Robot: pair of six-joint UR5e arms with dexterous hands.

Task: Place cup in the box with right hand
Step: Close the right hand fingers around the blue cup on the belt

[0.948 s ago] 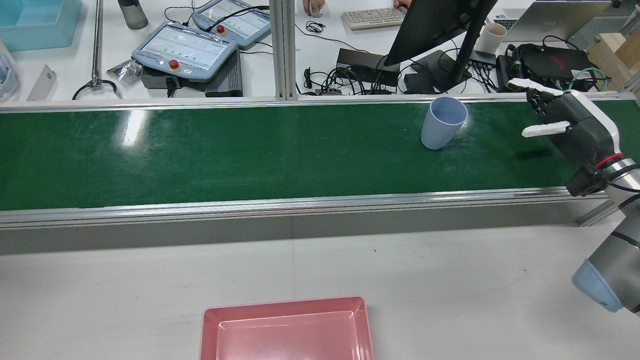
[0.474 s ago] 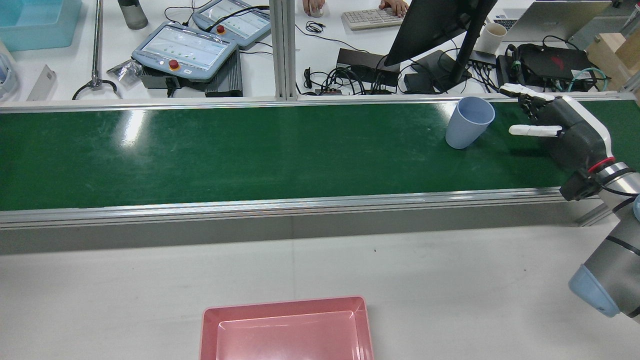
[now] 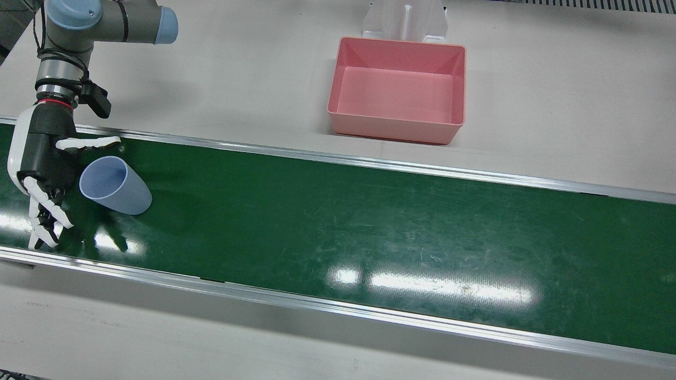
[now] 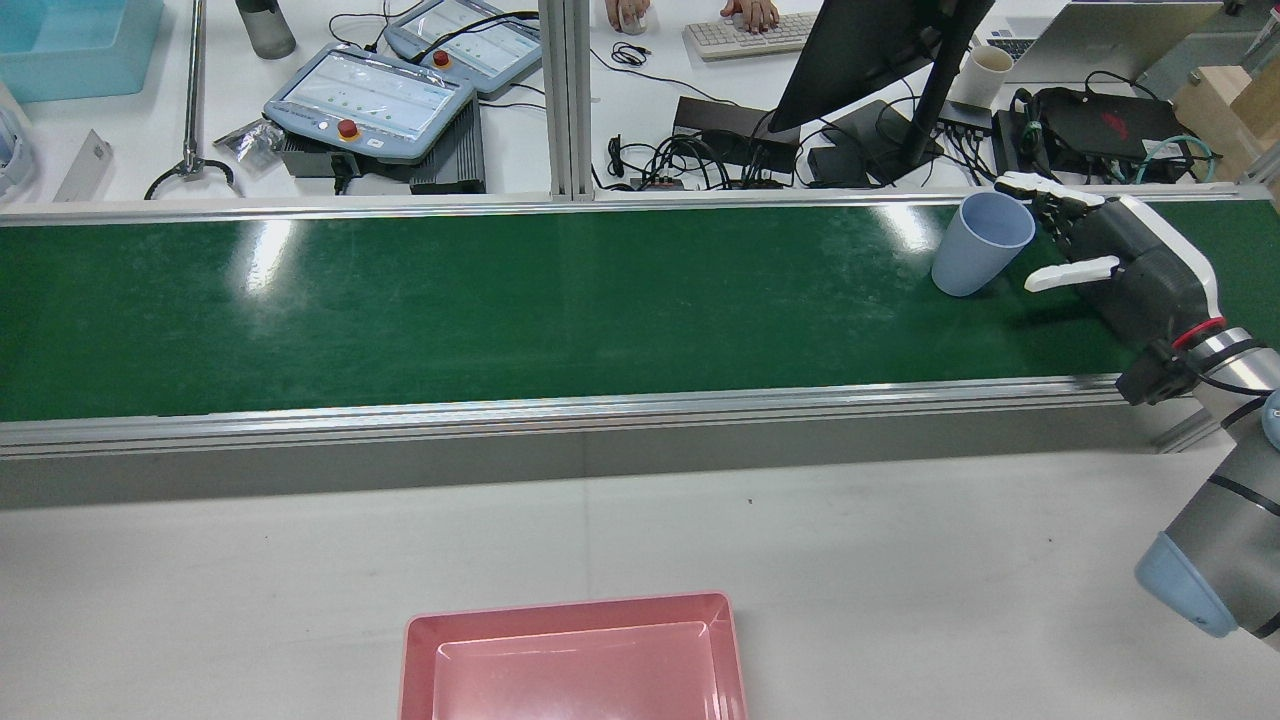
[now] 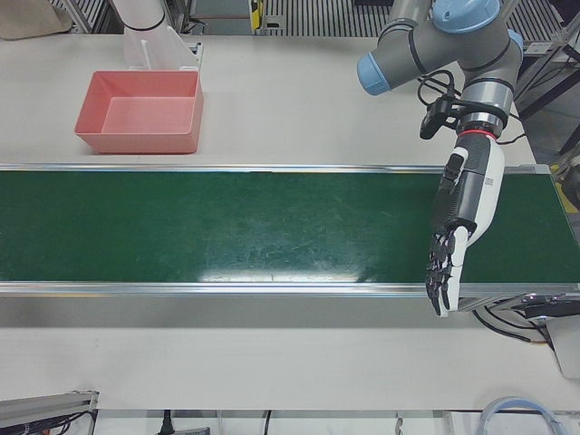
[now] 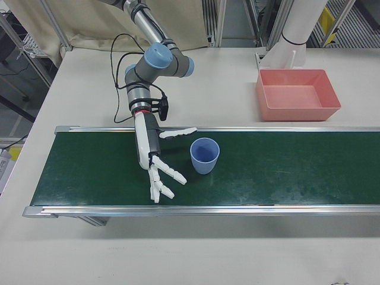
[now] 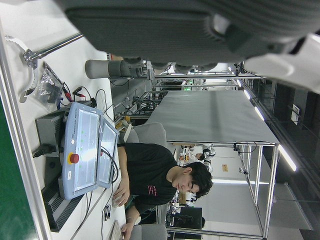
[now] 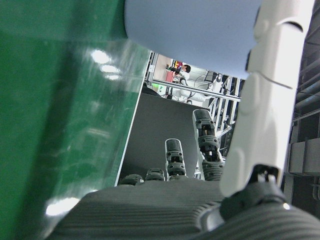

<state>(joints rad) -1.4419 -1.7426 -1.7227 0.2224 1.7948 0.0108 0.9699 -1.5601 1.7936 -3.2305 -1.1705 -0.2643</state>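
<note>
Cup (image 4: 981, 243) has ridden green belt (image 4: 500, 300) toward right hand (image 4: 1110, 255), now at hand's 9 o'clock in rear view, between spread fingers, none clamped. Grasp looks imminent. Pink box (image 4: 575, 660) at 6 o'clock, empty. Left hand (image 5: 462, 217) idle, fingers apart.

Black-and-white right hand (image 3: 42, 163) (red wrist ring)

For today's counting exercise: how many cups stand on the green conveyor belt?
1. The blue cup stands upright on the belt, beside the open right hand. No other cup shows on it.
</note>
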